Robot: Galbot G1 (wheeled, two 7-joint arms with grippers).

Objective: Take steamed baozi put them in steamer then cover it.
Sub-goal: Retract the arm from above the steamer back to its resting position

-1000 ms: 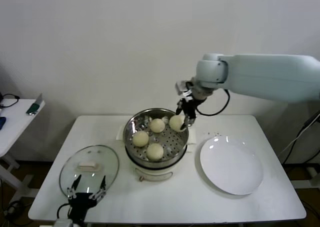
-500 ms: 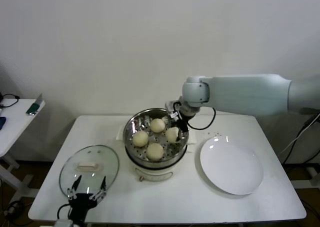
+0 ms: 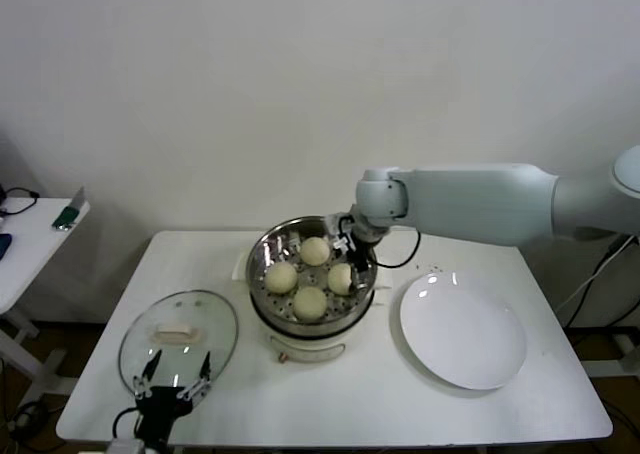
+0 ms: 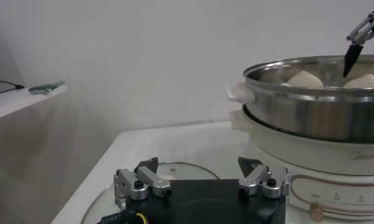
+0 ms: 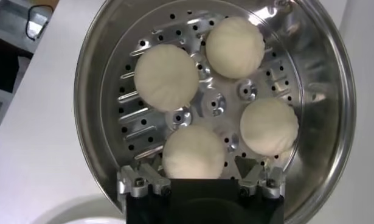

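— Where are you in the job?
— All four baozi (image 5: 193, 152) lie in the steamer (image 3: 262, 274); your right gripper (image 5: 200, 173) stands wide open, empty, just over the nearest one.
— Next?
— Withdraw it; the lid (image 3: 178, 339) lies under your open left gripper (image 3: 176, 373).

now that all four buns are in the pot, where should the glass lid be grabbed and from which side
Probably by the cream-white bar handle at the centre of the cover, coming straight down from above. The cover lies flat on the table, handle up, and its glass dome and thin rim offer little to pinch. The open left gripper hovers at the cover's near edge, closer than the right gripper over the steamer.
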